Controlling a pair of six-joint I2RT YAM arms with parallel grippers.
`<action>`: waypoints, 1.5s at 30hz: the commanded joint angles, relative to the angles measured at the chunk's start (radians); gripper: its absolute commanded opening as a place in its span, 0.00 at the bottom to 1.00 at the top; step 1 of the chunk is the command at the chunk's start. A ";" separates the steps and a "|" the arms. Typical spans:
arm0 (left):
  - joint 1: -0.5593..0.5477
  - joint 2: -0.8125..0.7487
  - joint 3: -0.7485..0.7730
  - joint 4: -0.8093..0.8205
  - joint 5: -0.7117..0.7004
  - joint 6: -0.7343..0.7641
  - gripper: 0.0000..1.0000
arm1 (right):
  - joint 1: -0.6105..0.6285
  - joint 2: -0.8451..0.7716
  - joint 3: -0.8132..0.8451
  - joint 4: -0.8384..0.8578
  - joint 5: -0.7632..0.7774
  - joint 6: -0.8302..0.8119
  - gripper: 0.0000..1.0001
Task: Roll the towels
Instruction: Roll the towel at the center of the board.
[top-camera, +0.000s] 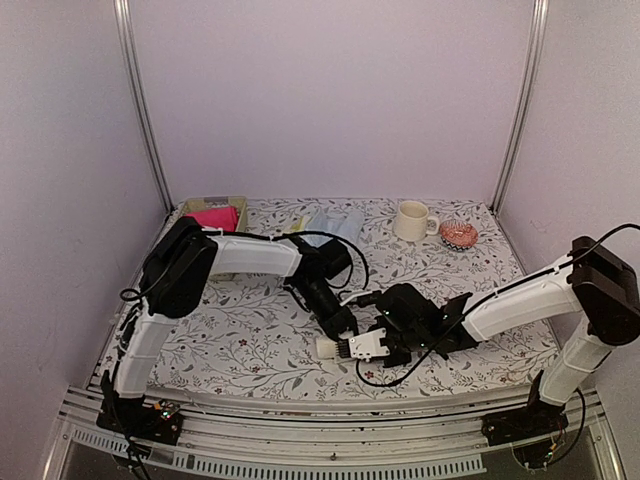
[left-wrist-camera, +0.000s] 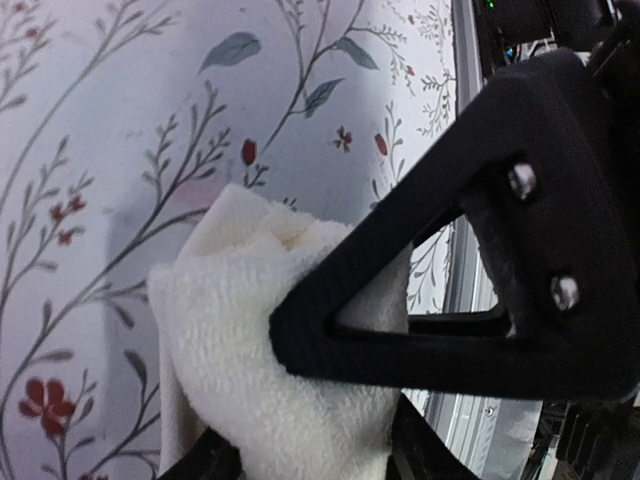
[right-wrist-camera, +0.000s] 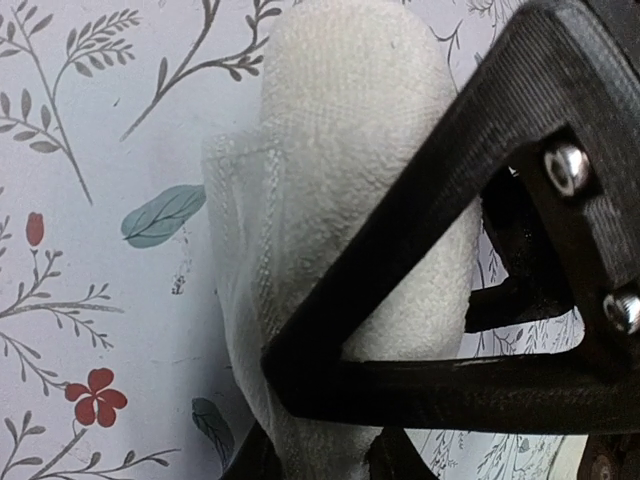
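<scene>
A cream-white towel (top-camera: 326, 347), rolled into a thick bundle, lies near the table's front edge, and both grippers meet at it. In the left wrist view the cream-white towel (left-wrist-camera: 250, 330) fills the gap of my left gripper (left-wrist-camera: 310, 450) and touches both fingers. The right wrist view shows the towel (right-wrist-camera: 340, 150) as a long roll, its near end pinched in my right gripper (right-wrist-camera: 318, 455). From above, the left gripper (top-camera: 338, 335) comes from the back left and the right gripper (top-camera: 345, 348) from the right. A hot pink towel (top-camera: 213, 217) lies in the basket. A light blue towel (top-camera: 338, 222) lies at the back.
A beige basket (top-camera: 190, 208) stands at the back left. A cream mug (top-camera: 410, 221) and a small orange-patterned dish (top-camera: 459, 235) stand at the back right. The floral tablecloth (top-camera: 250, 330) covers the table. Metal rails (top-camera: 330, 420) run along the near edge.
</scene>
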 joint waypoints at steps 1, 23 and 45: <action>0.039 -0.132 -0.164 0.178 -0.065 -0.037 0.46 | 0.000 0.066 -0.010 -0.162 -0.043 0.003 0.20; -0.254 -1.105 -1.190 0.995 -1.033 -0.109 0.44 | -0.204 0.205 0.455 -0.676 -0.573 0.139 0.08; -0.449 -0.517 -0.863 0.989 -1.340 0.383 0.51 | -0.253 0.391 0.697 -0.864 -0.711 0.133 0.08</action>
